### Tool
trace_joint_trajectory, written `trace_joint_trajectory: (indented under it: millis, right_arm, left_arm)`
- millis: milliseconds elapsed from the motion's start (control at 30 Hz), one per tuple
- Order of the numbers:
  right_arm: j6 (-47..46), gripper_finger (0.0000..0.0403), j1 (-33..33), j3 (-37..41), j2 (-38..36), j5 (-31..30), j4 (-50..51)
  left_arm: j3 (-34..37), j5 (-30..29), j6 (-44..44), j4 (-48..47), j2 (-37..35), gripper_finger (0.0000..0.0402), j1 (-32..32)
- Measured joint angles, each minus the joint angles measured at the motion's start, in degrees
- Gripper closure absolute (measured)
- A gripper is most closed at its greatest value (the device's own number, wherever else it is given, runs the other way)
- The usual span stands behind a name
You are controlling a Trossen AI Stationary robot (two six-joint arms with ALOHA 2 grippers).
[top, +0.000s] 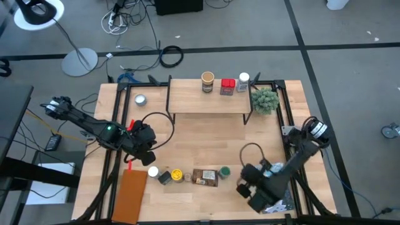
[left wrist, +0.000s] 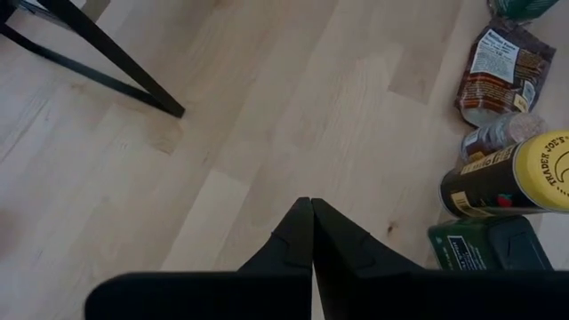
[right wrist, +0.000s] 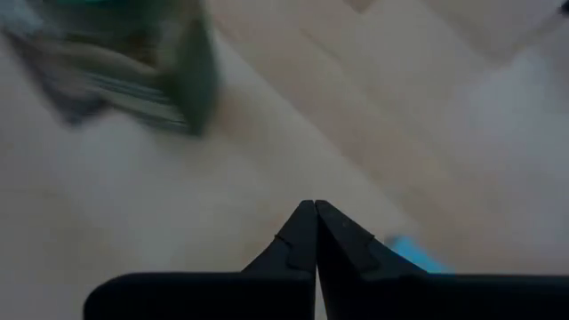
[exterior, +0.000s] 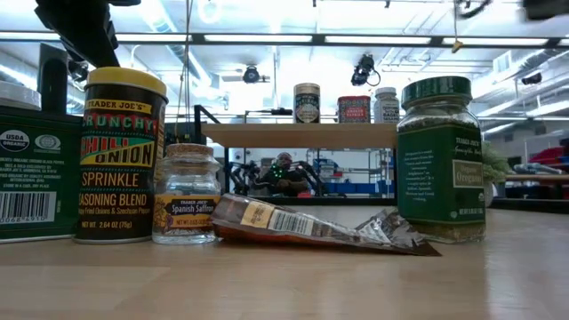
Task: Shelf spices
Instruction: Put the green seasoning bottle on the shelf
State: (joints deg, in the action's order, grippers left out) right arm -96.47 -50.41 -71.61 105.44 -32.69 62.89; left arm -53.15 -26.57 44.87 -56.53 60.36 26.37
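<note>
The left gripper (top: pixel 147 152), jaws shut and empty, hovers at eleven o'clock of the white-capped dark jar (top: pixel 153 171). The right gripper (top: pixel 245 185), jaws shut and empty, sits at four o'clock of the green-lidded glass jar (top: pixel 224 172).

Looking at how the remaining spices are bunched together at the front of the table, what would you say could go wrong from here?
1. The yellow-lidded jar, saffron jar and dark green tin stand very close together; the shut left gripper may knock a neighbour while reaching for one.
2. The flat brown packet lies flat, so fingers may slip off it.
3. The shelf has jars clustered toward its right end, so placing there risks toppling them.
</note>
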Motion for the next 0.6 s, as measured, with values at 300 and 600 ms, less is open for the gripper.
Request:
trace_joint_trajectory:
  millis: [300, 600]
  right_arm:
    - [-13.6, 0.0352, -8.1, 0.1, 1.3, -10.6, -5.0]
    - [-8.3, 0.0217, -6.2, 0.1, 1.3, -12.8, -9.4]
  left_arm:
    - [0.0, -2.4, -1.2, 0.1, 0.0, 0.0396, 0.0]
    - [0.0, -2.4, -1.0, 3.2, 0.0, 0.0396, 0.0]
